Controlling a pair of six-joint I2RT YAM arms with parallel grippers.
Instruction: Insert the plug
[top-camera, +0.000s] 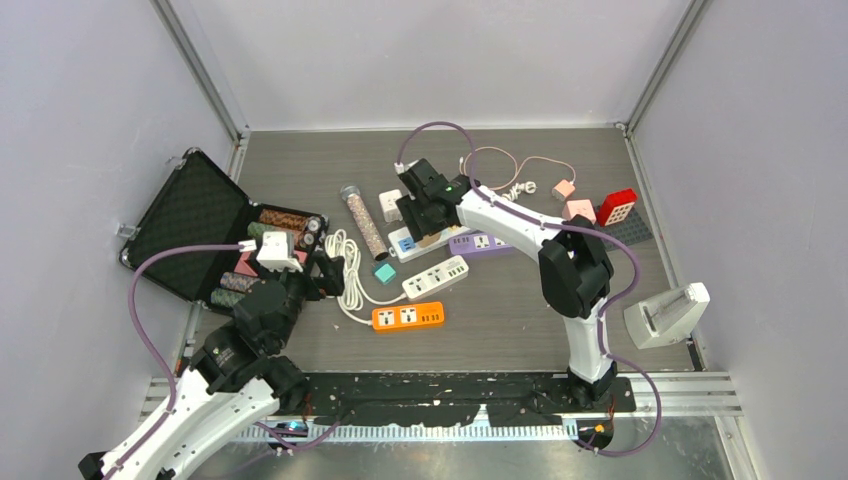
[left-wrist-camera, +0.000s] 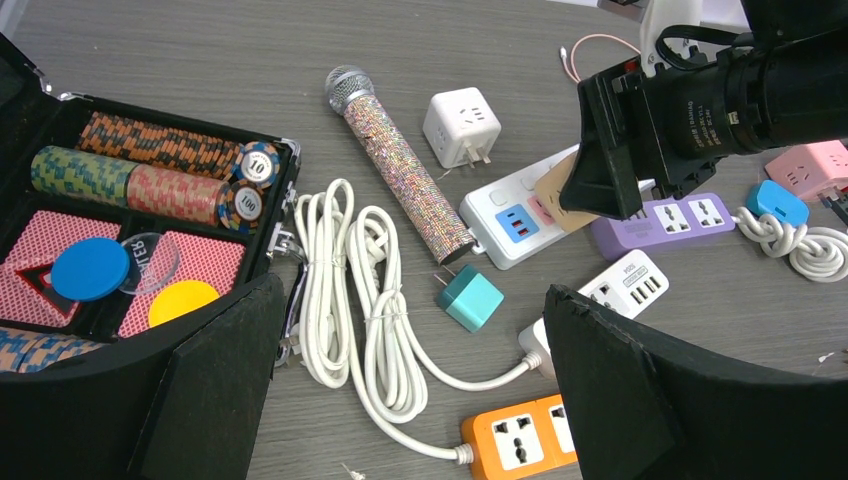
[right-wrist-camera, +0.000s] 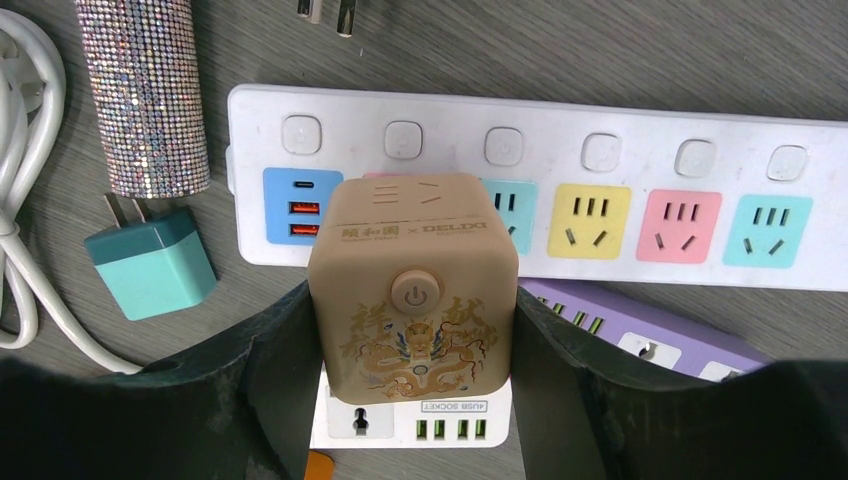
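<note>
The right gripper is pinching the tan cube plug between its two black fingers, one finger pressing on each side of the cube. The cube is showing a round power button and a golden dragon print on the face toward the wrist camera. It is sitting over the white power strip, covering the place between the blue USB panel and the first teal socket. I cannot tell whether its pins are entering the strip, because the cube itself is hiding them. The purple power strip is lying just beside the white one on the near side, and a small white USB strip is showing under the cube. A teal charger is lying on the grey table near the end of a glittering microphone. The left gripper is hovering well apart from the white strip with its fingers spread wide and holding nothing. It is looking over a coiled white cable, an orange power strip and the open black case with poker chips inside
</note>
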